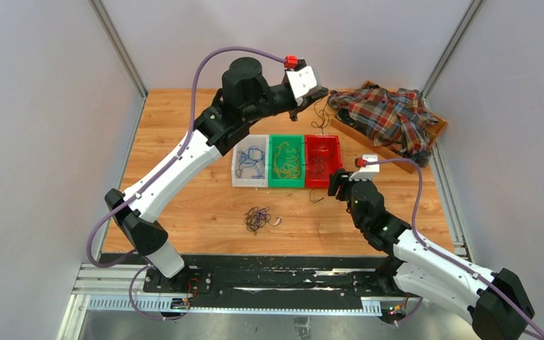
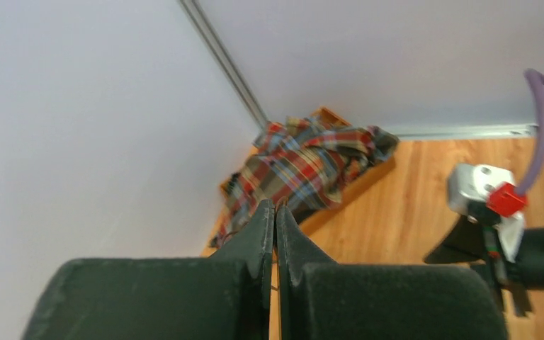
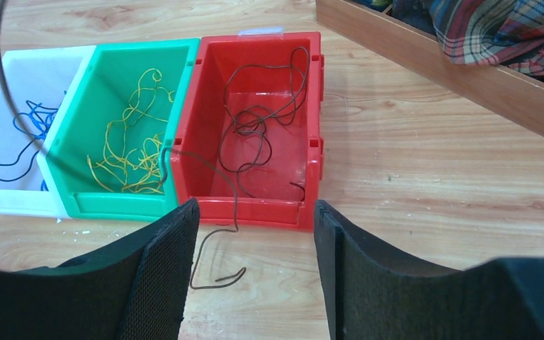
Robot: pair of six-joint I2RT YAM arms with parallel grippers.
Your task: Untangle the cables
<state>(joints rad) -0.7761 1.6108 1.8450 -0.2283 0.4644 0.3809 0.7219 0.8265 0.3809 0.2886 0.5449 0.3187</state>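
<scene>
While the left gripper (image 1: 310,95) hangs high at 12 o'clock of the top view, shut tight, a thin dark strand (image 1: 321,117) dangles just under it; whether it is pinched cannot be told. The clump of cables (image 1: 257,218) lies on the wooden table (image 1: 184,205) at 8 o'clock of the right gripper (image 1: 335,185), well apart, near the white bin (image 1: 249,161), green bin (image 1: 286,161) and red bin (image 1: 322,160). From the left wrist, the fingers (image 2: 265,234) press together with a thin dark wire visible at their tips; a plaid shirt (image 2: 304,159) in a wooden tray (image 2: 368,173) sits at 12 o'clock against pale walls (image 2: 78,127). From the right wrist, the jaws stand wide apart and hold nothing. A stray dark cable (image 3: 235,212) drapes over the red bin's near rim, its tail on the table in front of the bin, running 12 to 6, so this arm is probably the one to take it.
</scene>
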